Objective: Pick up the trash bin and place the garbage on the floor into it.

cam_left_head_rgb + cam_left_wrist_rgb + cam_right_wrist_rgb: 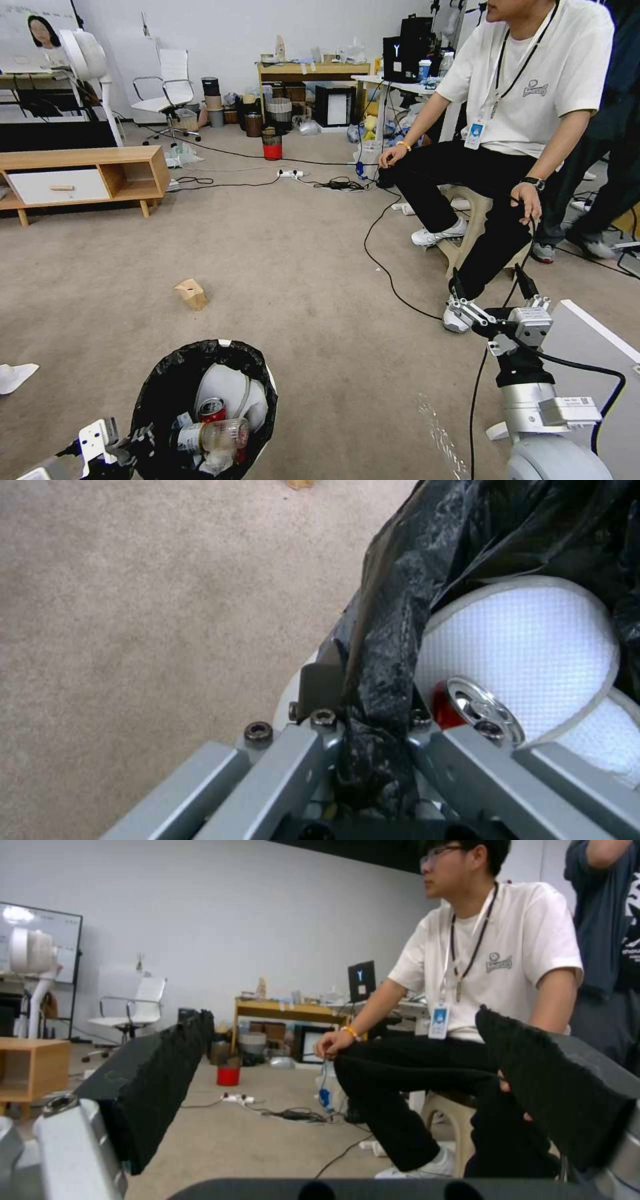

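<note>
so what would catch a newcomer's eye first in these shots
The trash bin, black-lined and already holding a red can and a clear bottle, hangs low in front, its rim pinched by the left claw. The right claw hovers open at the right, and a tan cardboard box lies on the carpet ahead.

Trash bin (204,408): nearest the robot, left of centre, above the floor (300,280).
In the bin: can (213,409), bottle (217,435), curved lid piece (230,387) behind them.
Left gripper (363,780): at the bin's near-left rim, clamped on the rim and bag.
Cardboard box (191,293): on the floor, beyond the bin.
Tissue (15,375): on the floor, far left of the bin.
Right gripper (493,293): raised at the right, fingers spread, well apart from the bin.
</note>
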`<state>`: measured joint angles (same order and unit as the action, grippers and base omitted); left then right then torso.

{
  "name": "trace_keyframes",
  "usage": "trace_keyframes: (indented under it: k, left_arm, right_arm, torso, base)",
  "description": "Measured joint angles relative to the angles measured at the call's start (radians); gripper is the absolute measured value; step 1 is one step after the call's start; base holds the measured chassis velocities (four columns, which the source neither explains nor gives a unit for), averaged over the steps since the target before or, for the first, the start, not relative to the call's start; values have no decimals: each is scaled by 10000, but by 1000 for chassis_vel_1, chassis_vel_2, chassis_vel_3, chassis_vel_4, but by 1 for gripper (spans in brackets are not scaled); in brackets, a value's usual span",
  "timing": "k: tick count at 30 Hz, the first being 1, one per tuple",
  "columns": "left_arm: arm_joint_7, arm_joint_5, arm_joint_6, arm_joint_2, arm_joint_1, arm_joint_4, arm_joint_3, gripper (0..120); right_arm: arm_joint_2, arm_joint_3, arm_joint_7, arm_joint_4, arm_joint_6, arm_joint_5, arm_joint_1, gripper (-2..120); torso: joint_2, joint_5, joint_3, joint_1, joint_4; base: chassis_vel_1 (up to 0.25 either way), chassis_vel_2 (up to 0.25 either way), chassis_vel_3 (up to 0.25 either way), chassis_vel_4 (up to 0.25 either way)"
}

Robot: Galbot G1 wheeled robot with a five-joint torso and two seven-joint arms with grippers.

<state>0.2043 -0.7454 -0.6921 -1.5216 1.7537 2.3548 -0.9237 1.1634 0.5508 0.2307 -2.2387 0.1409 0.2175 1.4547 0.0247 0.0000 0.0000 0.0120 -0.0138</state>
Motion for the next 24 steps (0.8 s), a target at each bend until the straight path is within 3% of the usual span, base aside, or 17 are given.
trace_keyframes:
  k: [24]
  left_arm:
    - [-30,-12,61,-72,332,187,-190,2]
  right_arm:
    - [75,-159,-24,255,188,24,-100,100]
  torso:
    - [0,0,0,1,1]
  base:
    - [39,45,43,35]
